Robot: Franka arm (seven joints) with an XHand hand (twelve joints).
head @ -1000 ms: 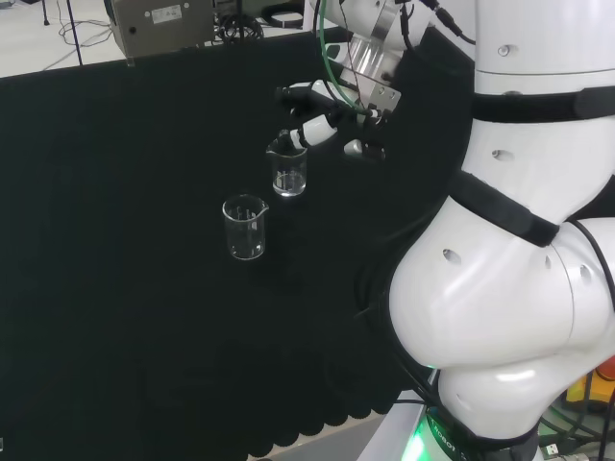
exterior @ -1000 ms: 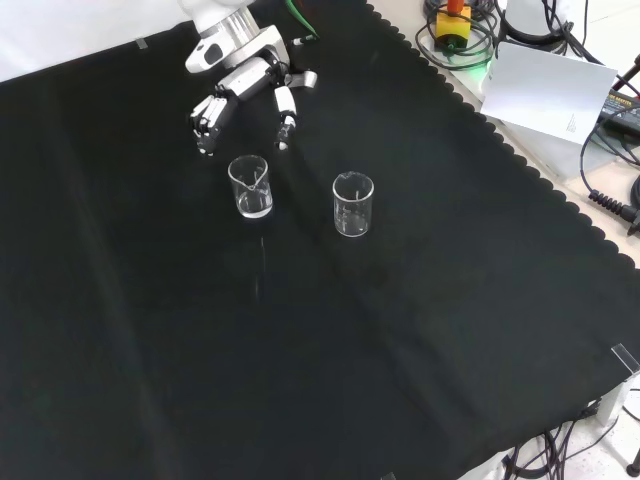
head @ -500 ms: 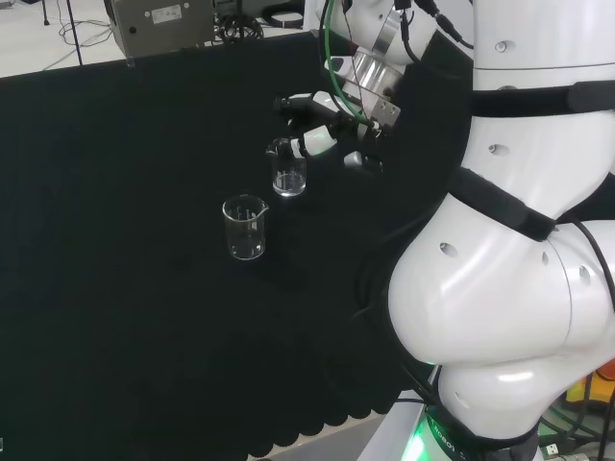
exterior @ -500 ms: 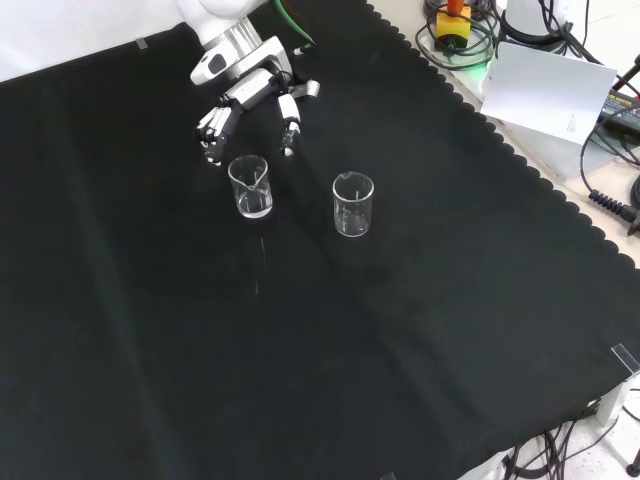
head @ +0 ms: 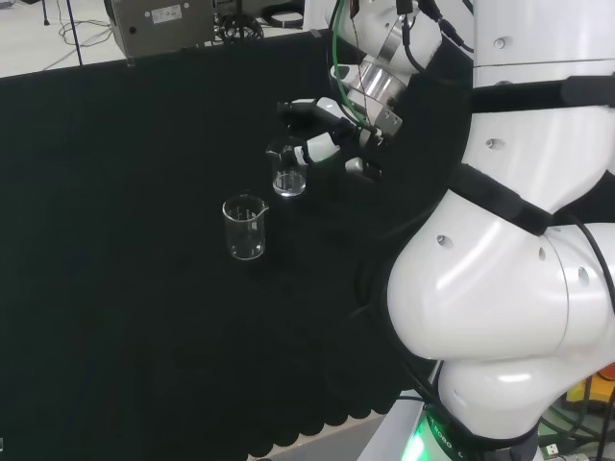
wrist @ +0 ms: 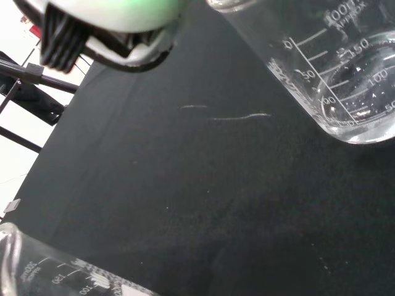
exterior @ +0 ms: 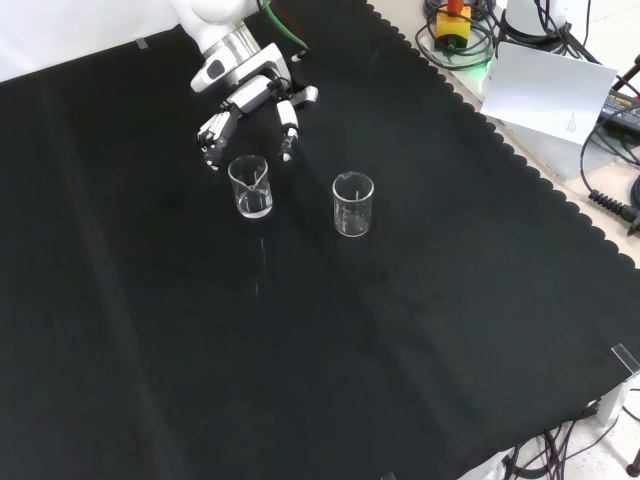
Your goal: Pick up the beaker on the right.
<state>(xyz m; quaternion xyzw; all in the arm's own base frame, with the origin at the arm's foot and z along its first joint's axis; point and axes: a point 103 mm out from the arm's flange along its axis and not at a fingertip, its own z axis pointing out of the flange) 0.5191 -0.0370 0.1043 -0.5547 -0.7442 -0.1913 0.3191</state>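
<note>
— Black cloth (exterior: 420,330), matte, scalloped along its edge, covers the bench. Hand?

— The hand (exterior: 250,100) is black and white, reaching in from the top of the front view, tipped downward. Fingers (exterior: 212,135) spread and only slightly bent, thumb (exterior: 287,125) set apart from them. It holds nothing.

— Nearest ware?

— A clear beaker (exterior: 250,186), cylindrical with a pour lip, stands upright just below the fingertips in the front view, between fingers and thumb but not gripped; I can't tell whether anything touches it. In the head view the same beaker (head: 288,171) sits right at the fingertips.

— Farther out?

— A second clear beaker (exterior: 353,204), same shape, stands apart to the right in the front view. The wrist view shows printed white graduations on a glass wall (wrist: 333,74).

— Arm?

— White glossy links (head: 519,288) with black bands.
</note>
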